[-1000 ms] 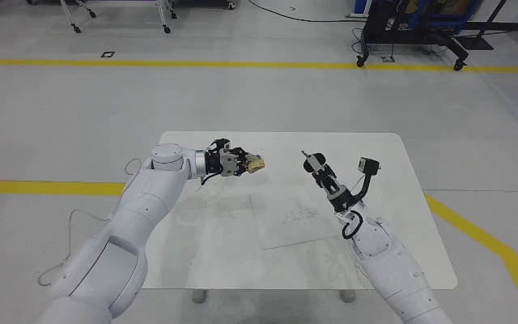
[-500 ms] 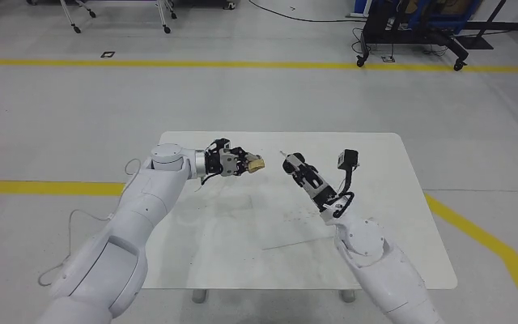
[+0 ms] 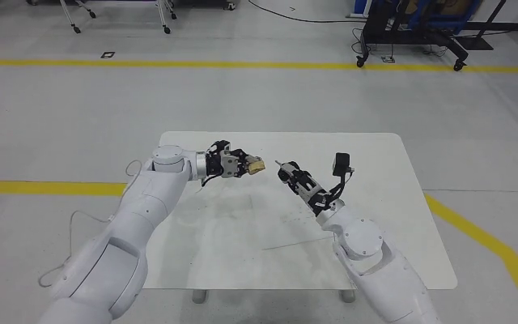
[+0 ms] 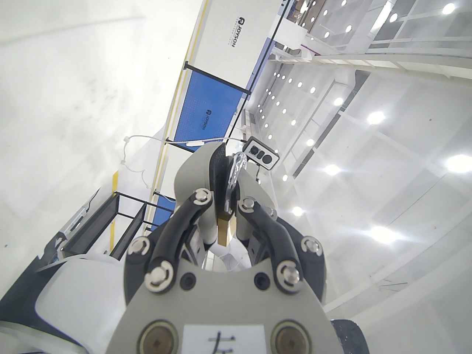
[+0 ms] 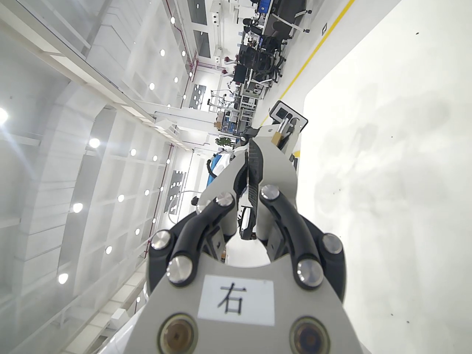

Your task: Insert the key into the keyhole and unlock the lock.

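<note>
Your left claw (image 3: 246, 164) is squeezed shut on the lock (image 3: 256, 165). It holds the little gold lock up in the air over the far middle of the tabletop (image 3: 243, 243). The lock sticks out past the fingertips toward the right, facing the other arm. I think you hold it that way so the key can go straight in.

Your right claw (image 3: 286, 169) is shut too, pinched on the key (image 3: 278, 164). The key is a thin bit poking out of the tips, aimed left at the lock. In the right wrist view the fingers (image 5: 274, 165) hide the key. Past them you can see the lock, gold with a silver loop.

Key and lock are near each other but apart, with a gap between them. The keyhole is too small to see, so I cannot tell if the key is lined up with it.

The key is not in yet, so most of the job is left to do. Next you need a slow, small push to the left. If the tip hits beside the hole, the key could slip in the claw or knock the lock crooked.
</note>
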`<state>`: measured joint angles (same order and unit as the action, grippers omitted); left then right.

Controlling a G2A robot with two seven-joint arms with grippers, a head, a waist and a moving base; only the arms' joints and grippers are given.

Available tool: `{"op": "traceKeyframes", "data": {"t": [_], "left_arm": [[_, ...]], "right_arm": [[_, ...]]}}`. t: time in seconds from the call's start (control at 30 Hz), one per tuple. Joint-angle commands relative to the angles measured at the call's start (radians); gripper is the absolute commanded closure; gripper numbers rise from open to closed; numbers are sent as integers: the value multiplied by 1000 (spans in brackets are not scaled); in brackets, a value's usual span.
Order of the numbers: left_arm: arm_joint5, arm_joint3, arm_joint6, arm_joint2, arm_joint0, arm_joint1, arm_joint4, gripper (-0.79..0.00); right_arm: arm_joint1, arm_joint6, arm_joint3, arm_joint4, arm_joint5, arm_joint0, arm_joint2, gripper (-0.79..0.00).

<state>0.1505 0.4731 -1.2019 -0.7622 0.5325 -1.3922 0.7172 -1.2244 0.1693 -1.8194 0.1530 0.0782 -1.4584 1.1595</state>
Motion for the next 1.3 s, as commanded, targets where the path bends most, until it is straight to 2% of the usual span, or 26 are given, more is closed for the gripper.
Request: {"op": "traceKeyframes", "data": {"t": [0.0, 0.13, 0.47, 0.8, 1.27], "left_arm": [[29, 17, 78, 3, 7, 4, -38, 0], [61, 64, 168, -4, 26, 11, -72, 0], [79, 166, 293, -44, 72, 32, -117, 0], [83, 239, 332, -73, 107, 48, -169, 0], [104, 296, 339, -103, 138, 60, -213, 0]], "right_arm": [[-1, -6, 15, -29, -17, -4, -7, 0], [-10, -45, 73, -56, 29, 26, -39, 0], [-46, -174, 151, -76, 131, 93, -141, 0], [-78, -239, 175, -50, 135, 112, -205, 0], [-109, -256, 239, 42, 112, 145, -204, 0]]}}
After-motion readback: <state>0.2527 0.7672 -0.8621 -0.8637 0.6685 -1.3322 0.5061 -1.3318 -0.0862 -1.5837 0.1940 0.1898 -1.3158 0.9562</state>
